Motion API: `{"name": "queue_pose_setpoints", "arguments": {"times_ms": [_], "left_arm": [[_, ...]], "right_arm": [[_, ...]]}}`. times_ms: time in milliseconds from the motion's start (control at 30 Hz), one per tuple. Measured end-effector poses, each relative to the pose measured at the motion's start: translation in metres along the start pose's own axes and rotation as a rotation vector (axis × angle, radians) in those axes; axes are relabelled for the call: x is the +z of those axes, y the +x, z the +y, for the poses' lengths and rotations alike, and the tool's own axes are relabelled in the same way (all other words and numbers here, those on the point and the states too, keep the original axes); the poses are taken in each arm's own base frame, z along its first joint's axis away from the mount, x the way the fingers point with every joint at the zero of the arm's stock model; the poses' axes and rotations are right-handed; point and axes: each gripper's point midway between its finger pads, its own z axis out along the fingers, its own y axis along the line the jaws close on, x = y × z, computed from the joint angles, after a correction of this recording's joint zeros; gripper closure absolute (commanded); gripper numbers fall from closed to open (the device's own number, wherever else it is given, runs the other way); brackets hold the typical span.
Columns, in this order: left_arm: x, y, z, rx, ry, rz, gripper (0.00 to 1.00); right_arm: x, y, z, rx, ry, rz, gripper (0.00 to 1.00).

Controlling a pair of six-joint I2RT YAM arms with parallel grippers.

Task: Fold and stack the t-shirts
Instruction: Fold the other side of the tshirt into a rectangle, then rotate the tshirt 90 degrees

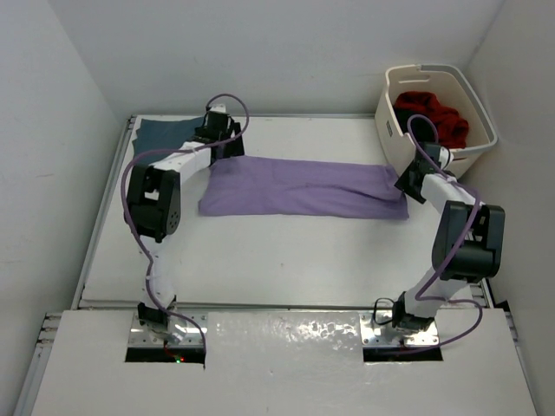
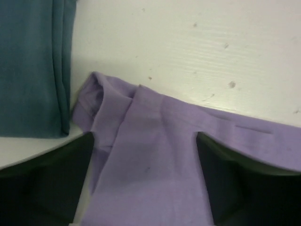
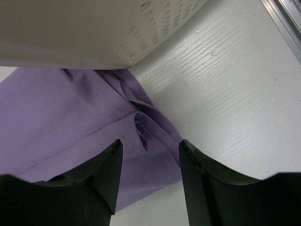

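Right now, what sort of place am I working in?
Most likely a lab test cell set up for laundry folding, not a home: a white table boxed in by bare white panels, with a cream laundry basket and a lavender t-shirt laid out flat.

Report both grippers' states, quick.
Left gripper: open, above the lavender shirt, holding nothing.
Right gripper: open, over the shirt's other end, holding nothing.

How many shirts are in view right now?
3. Teal shirt folded at the far left of the table; purple shirt laid across the middle; red shirt in the basket, far right. Others may lie hidden under it.
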Motion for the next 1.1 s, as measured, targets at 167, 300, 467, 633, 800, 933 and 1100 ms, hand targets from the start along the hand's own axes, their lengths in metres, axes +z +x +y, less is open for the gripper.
{"name": "queue_pose_setpoints", "arguments": {"times_ms": [167,300,467,633,800,933,1100], "left_arm": [[0.005,0.008,0.006,-0.015,-0.006,0.038,0.03],[0.002,0.005,-0.001,-0.031,0.038,0.041,0.03],[-0.017,0.018,-0.011,-0.063,0.113,0.054,0.02],[-0.026,0.048,-0.019,-0.078,0.146,0.108,0.02],[-0.027,0.075,-0.025,-0.081,0.153,0.161,0.02],[-0.027,0.091,-0.023,-0.081,0.144,0.19,0.02],[-0.026,0.097,-0.018,-0.08,0.124,0.199,0.02]], "right_arm": [[-0.008,-0.003,-0.001,-0.007,-0.005,-0.013,0.39],[-0.031,-0.012,0.003,-0.037,-0.038,-0.065,0.01],[-0.056,-0.008,0.032,-0.157,-0.1,-0.104,0.01],[-0.056,0.021,0.053,-0.227,-0.167,-0.044,0.01],[-0.029,0.054,0.066,-0.27,-0.19,0.05,0.01],[-0.004,0.084,0.079,-0.305,-0.212,0.14,0.01],[0.014,0.08,0.094,-0.295,-0.23,0.135,0.01]]}}
